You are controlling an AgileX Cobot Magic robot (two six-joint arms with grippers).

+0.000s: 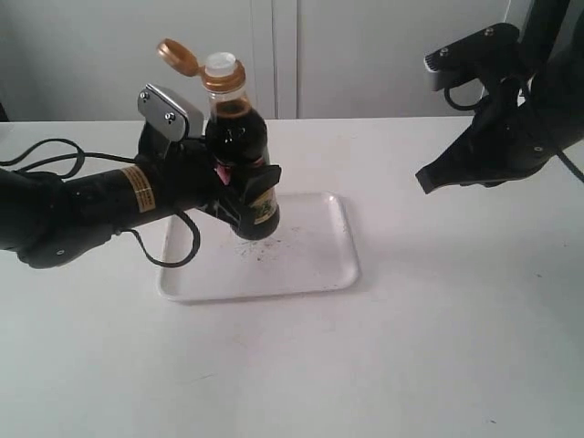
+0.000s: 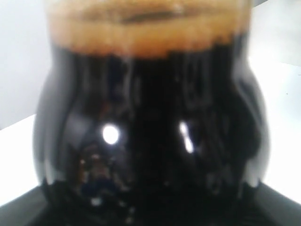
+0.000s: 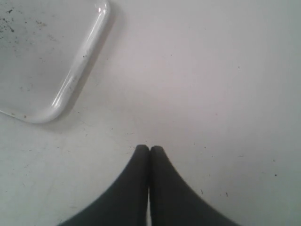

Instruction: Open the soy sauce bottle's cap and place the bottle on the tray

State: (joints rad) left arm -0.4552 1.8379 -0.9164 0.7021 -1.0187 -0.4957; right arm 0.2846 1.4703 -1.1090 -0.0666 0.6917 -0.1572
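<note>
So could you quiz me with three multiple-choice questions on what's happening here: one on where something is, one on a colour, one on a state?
1. Where is the soy sauce bottle?
A. lying on the table
B. over the tray, held in the left claw
C. in the right claw

2. What colour is the cap?
A. orange-brown
B. green
C. white

3. How is the right claw?
A. wide open
B. gripping the cap
C. shut, empty

Answers: B, the left claw grips the bottle above the tray; A, the flipped-open cap is orange-brown; C, its fingertips meet with nothing between.

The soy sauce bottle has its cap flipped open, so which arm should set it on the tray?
Left. Its tool already grips the soy sauce bottle over the tray. The right tool is shut, empty, off to the side.
</note>
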